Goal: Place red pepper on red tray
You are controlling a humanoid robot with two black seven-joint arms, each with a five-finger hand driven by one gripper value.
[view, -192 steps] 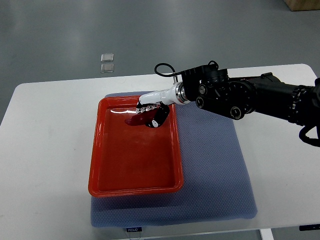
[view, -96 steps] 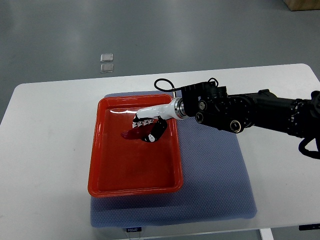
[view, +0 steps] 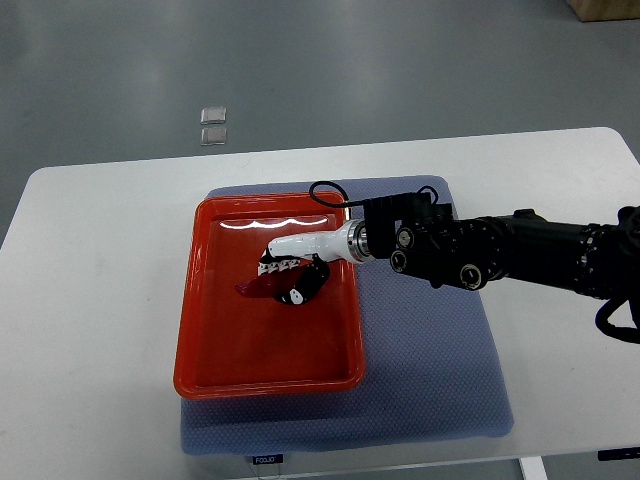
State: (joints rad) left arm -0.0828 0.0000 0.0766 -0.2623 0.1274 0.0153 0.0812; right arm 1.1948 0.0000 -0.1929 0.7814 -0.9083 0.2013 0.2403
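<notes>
R hand [view: 288,272] gripping red pepper [view: 256,287] over red tray [view: 205,330].

Red pepper [view: 255,288] mostly under robot hand [view: 290,272]

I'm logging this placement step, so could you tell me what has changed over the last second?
The right hand, still shut on the red pepper, moved from the red tray's far right corner toward its middle, nearer the robot. The tray shifted slightly; the blue mat and table stayed put.

Black right arm [view: 500,255] — silver wrist ring, looped black cable — white hand [view: 295,262].
</notes>
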